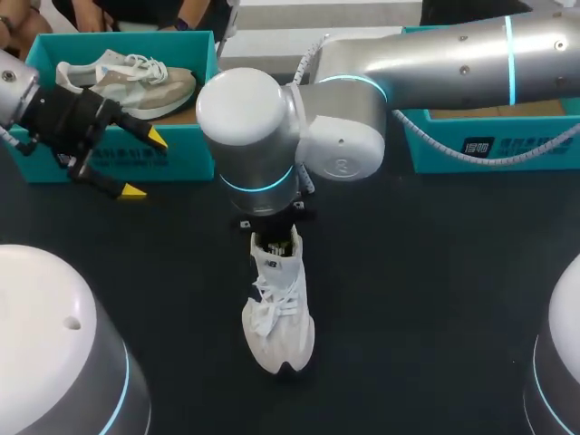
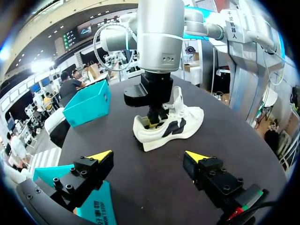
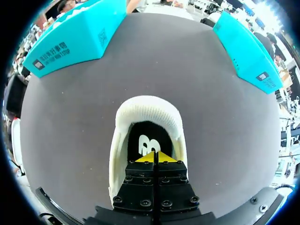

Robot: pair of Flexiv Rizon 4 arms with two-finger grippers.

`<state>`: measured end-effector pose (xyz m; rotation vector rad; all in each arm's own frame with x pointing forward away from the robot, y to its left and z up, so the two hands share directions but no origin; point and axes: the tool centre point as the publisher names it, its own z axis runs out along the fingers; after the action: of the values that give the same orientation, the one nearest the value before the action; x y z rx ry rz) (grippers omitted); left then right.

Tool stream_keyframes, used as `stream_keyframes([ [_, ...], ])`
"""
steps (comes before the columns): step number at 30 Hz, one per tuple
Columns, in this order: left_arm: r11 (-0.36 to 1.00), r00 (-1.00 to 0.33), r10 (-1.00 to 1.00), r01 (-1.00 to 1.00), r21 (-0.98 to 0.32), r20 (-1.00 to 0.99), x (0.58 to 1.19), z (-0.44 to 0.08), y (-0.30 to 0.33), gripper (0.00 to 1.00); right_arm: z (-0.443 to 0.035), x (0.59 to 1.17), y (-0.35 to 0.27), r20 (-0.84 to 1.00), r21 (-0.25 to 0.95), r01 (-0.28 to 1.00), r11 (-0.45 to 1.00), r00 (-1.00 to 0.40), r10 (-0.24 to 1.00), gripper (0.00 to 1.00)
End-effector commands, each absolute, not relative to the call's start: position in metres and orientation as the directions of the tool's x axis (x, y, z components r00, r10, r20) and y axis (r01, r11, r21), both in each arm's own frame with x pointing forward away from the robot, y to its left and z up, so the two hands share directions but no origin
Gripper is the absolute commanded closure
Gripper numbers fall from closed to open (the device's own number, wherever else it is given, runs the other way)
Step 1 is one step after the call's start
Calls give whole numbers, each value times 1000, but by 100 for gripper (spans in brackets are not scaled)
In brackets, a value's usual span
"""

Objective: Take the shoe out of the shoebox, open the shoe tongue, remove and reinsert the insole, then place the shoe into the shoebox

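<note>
Right arm stretched in from the right to mid-tabletop, wrist pointing straight down, right gripper pressed together inside the heel opening of the white shoe standing on the tabletop, left gripper spread wide, just in front of the teal shoebox

A white shoe with white laces and dark patches on its side stood upright on its sole at the middle of the table, toe toward the near edge, heel toward the far edge. Its black insole, marked in white, lay inside. Along the far edge sat two open teal boxes: the left shoebox held a beige-and-white shoe, and the right shoebox stood well apart.
</note>
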<state>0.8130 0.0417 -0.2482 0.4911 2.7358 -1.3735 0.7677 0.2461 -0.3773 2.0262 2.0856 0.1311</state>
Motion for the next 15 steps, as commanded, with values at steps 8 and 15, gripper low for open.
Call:
stream_keyframes([
  [8, 560, -949, 262, 298, -773, -175, 813, -248, 42, 0, -399, 785, 250, -103, 249, 967, 53, -28, 994, 100],
  [15, 560, -949, 262, 298, -773, -175, 813, -248, 42, 0, -406, 778, 255, -78, 223, 973, 60, -44, 996, 100],
])
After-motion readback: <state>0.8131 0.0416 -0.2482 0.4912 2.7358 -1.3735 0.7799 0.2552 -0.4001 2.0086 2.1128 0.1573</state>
